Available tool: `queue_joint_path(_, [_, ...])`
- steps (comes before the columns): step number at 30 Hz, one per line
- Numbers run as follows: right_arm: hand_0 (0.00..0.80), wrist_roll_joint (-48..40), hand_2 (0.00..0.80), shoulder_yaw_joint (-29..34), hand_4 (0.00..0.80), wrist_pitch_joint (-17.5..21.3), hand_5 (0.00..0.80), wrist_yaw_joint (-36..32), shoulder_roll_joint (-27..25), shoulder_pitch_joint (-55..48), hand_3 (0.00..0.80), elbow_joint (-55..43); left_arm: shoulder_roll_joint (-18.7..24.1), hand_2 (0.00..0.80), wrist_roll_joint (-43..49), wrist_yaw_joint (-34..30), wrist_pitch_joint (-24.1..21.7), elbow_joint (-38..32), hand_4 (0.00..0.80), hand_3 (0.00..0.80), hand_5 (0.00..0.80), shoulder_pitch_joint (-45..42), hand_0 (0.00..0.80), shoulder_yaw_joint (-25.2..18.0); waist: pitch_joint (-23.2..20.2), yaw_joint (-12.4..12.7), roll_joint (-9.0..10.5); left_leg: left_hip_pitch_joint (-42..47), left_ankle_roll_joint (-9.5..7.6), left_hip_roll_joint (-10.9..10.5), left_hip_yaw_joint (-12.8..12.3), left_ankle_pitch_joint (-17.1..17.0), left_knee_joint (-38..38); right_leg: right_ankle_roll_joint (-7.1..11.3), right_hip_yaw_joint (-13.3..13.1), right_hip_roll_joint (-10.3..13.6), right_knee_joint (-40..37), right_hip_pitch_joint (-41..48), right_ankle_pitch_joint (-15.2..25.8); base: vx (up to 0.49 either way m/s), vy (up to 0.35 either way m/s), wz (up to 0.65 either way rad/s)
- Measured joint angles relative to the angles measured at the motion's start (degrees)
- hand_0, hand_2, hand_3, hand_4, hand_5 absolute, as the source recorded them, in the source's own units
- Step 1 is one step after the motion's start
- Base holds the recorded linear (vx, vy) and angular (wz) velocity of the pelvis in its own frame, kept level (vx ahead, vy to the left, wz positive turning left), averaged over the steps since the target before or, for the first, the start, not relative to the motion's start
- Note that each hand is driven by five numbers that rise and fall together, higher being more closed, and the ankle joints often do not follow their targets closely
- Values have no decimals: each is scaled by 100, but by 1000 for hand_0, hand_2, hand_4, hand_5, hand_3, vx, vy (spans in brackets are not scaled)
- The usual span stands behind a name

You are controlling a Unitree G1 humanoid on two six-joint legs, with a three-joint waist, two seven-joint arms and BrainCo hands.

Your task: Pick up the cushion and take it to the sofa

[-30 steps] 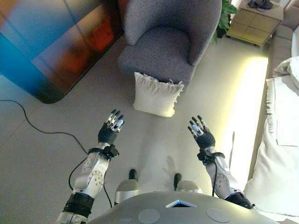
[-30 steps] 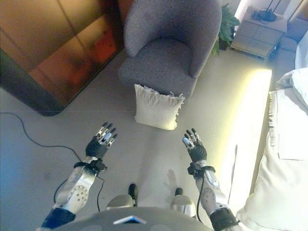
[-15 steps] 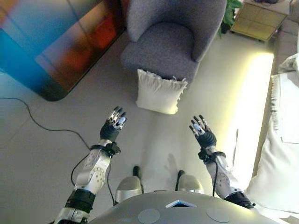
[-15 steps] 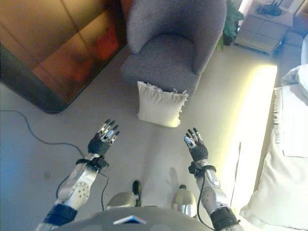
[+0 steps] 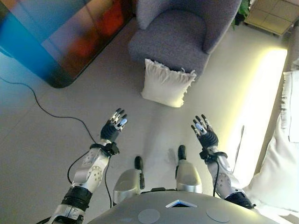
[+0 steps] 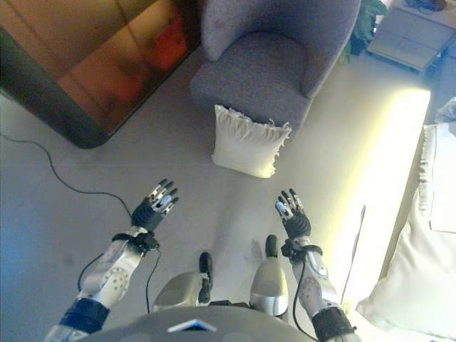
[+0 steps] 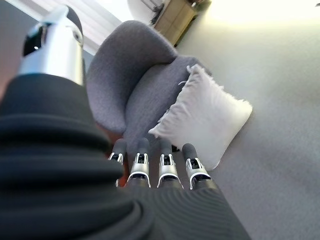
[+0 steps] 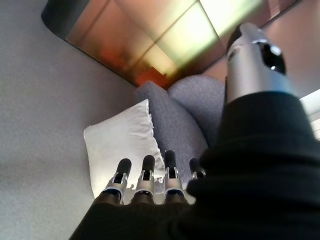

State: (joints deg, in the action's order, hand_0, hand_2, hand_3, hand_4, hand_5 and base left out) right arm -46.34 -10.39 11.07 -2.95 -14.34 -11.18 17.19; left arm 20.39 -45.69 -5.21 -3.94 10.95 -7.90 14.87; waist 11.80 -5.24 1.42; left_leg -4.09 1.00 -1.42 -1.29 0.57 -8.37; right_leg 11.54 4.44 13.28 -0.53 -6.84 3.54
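Note:
A white cushion (image 5: pixel 167 84) with a frilled edge stands on the floor, leaning against the front of a grey armchair (image 5: pixel 182 35). It also shows in the left wrist view as the cushion (image 7: pixel 207 115) and in the right wrist view as the cushion (image 8: pixel 122 142). My left hand (image 5: pixel 114 127) is raised in front of it, open and empty, some way short of it. My right hand (image 5: pixel 204 134) is likewise open and empty, to the right of and nearer than the cushion. A white sofa (image 5: pixel 282 154) lies along the right edge.
A dark glossy panel (image 5: pixel 60 37) stands at the upper left. A wooden side cabinet (image 5: pixel 273 11) sits at the upper right, beyond the armchair. A lit strip of floor (image 5: pixel 254 93) runs beside the sofa.
The camera has shifted, so the armchair and cushion sit higher and further right in view. Both hands stay raised and open, at nearly the same height in the picture.

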Motion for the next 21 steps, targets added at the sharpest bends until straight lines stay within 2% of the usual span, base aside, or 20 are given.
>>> queue_joint_path(1, [0, 0, 0, 34, 0, -1, 0, 22, -124, -59, 0, -63, -98, 0, 1, -24, 30, -3, 0, 0, 0, -46, 0, 1, 4, -68, -17, 44, -82, -10, -97, 409, -564, -27, -5, -18, 183, 89, 18, 398, -186, 65])
queue_joint_path(2, [0, 2, 0, 41, 0, 2, 0, 24, -237, -133, 0, -175, -184, 0, 3, -68, 32, -23, 0, 0, 0, -101, 0, -1, -50, -143, -132, 149, -91, 64, -84, 713, -574, -64, -17, -116, 462, 76, 24, 394, -184, 62])
queue_joint_path(4, [0, 8, 0, 34, 0, -14, 0, 24, -252, -242, 0, -118, -178, 0, 9, -115, 20, -26, 0, 0, 0, -135, 0, -42, -89, -153, -97, 303, -20, 52, -11, 821, -415, -378, -230, -110, 1194, -202, -223, 385, -186, 28])
queue_joint_path(5, [0, 9, 0, 25, 0, -15, 0, 10, -222, -254, 0, -116, -144, 0, 9, -128, 16, -25, 0, 0, 0, -169, 0, -43, -111, -146, -25, 340, -16, 70, -1, 814, -397, -397, -273, -116, 1338, -305, -290, 442, -226, 2])
queue_joint_path(7, [0, 15, 0, 0, 0, -24, 0, -19, -205, -249, 0, -116, -117, 0, 6, -128, 16, 21, 0, 0, 0, -201, 0, -43, -124, -168, -29, 340, 64, 165, 129, 833, -346, -410, -377, -168, 1428, -373, -365, 485, -268, 14])
queue_joint_path(9, [0, 25, 0, -63, 0, -177, 0, -15, -225, -233, 0, -152, -120, 0, -2, -112, 15, 19, 0, 0, 0, -230, 0, -56, -146, -166, -61, 484, 244, 422, 156, 893, -242, -428, -463, -324, 1483, -395, -438, 424, -271, 2])
queue_joint_path(11, [0, 65, 0, -158, 0, -320, 0, -26, -293, -252, 0, -297, -138, 0, -6, -97, 18, -2, 0, 0, 0, -354, 0, -109, -270, -192, -177, 725, 434, 834, 168, 965, -63, -561, -515, -681, 1420, -323, -523, 373, -269, -13])
queue_joint_path(12, [0, 67, 0, -161, 0, -362, 0, -33, -356, -278, 0, -355, -155, 0, -7, -97, 18, -33, 0, 0, 0, -420, 0, -126, -360, -190, -258, 816, 516, 1032, 164, 895, 9, -712, -442, -880, 1475, -243, -608, 332, -261, -9])
queue_joint_path(13, [0, 69, 0, -151, 0, -365, 0, -38, -419, -251, 0, -354, -147, 0, -9, -98, 17, -84, 0, 0, 0, -454, 0, -152, -398, -203, -268, 852, 505, 1123, 158, 855, -73, -858, -378, -1009, 1631, -237, -743, 317, -284, -5])
queue_joint_path(15, [0, 70, 0, -135, 0, -385, 0, -57, -552, -226, 0, -327, -149, 0, -16, -96, 13, -92, 0, 0, 0, -419, 0, -191, -519, -179, -115, 588, 508, 1154, 147, 650, -720, -1033, -332, -1110, 1817, -275, -959, 272, -281, -12])
queue_joint_path(16, [0, 69, 0, -127, 0, -391, 0, -75, -602, -170, 0, -312, -159, 0, -17, -89, 11, -82, 0, 0, 0, -387, 0, -207, -561, -174, -35, 279, 555, 1173, 142, 511, -1294, -1101, -347, -1077, 1778, -244, -1001, 217, -232, -19])
queue_joint_path(18, [0, 60, 0, -135, 0, -389, 0, -121, -608, -152, 0, -264, -189, 0, -17, -13, 9, -81, 0, 0, 0, -369, 0, -206, -654, -135, 124, -26, 553, 1214, 122, -9, -1919, -1283, -307, -1110, 1687, -57, -1035, 198, -146, 1])
queue_joint_path(19, [0, 56, 0, -130, 0, -384, 0, -155, -597, -160, 0, -256, -215, 0, -16, 9, 9, -87, 0, 0, 0, -330, 0, -199, -656, -170, 203, -182, 382, 1235, 115, -184, -2272, -1370, -239, -1108, 1643, 54, -1051, 196, -34, 14])
queue_joint_path(21, [0, 39, 0, -133, 0, -362, 0, -205, -598, -172, 0, -258, -239, 0, -14, 22, 6, -114, 0, 0, 0, -321, 0, -193, -646, -141, 260, -313, 422, 1197, -46, -97, -2464, -1472, -228, -1120, 1552, 200, -1108, 225, 37, 4])
